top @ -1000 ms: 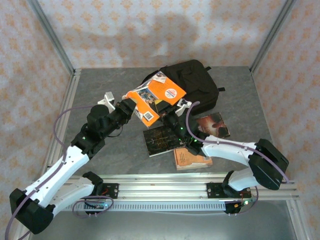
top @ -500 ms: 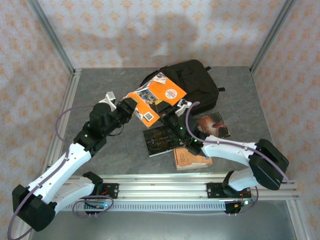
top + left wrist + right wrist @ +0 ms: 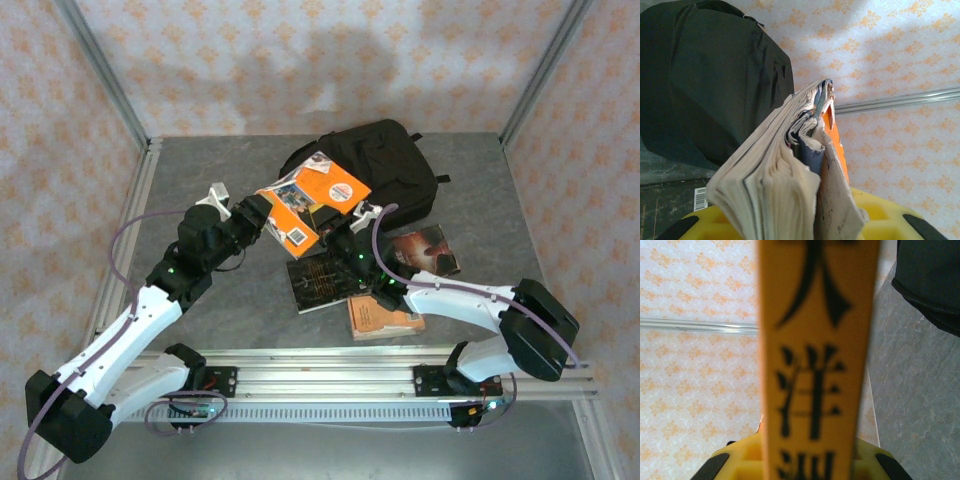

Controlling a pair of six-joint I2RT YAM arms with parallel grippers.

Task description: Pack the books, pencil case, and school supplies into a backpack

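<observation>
From the top external camera, the backpack [image 3: 390, 165] lies on the far middle of the grey table [image 3: 200, 190]. The orange-and-white book [image 3: 328, 186] is held tilted in the air over the backpack's near-left edge (both arms share it). The left gripper [image 3: 268, 215] is clamped on the end of the book that points away from the backpack. The right gripper [image 3: 338, 228] is closed on the book's near edge, just in front of the backpack. Three more books lie flat on the table on the near side of the backpack. The black book [image 3: 320, 280] is below its left half, and the dark brown book [image 3: 425, 250] is below its right half. The small orange book [image 3: 380, 318] lies nearest the arm bases.

In the left wrist view, the left gripper [image 3: 790, 222] squeezes the book's ragged page block [image 3: 775, 170], which sits between yellow fingers [image 3: 880, 220]. The backpack [image 3: 705, 80] lies beyond it, up and to the left.

In the right wrist view, the right gripper [image 3: 812, 460] pinches the book's orange spine [image 3: 815, 340], which is printed with black characters. The spine stands upright between yellow fingers [image 3: 740, 460]. A corner of the backpack [image 3: 930, 280] shows at the upper right, with bare table [image 3: 910, 405] beneath it.
</observation>
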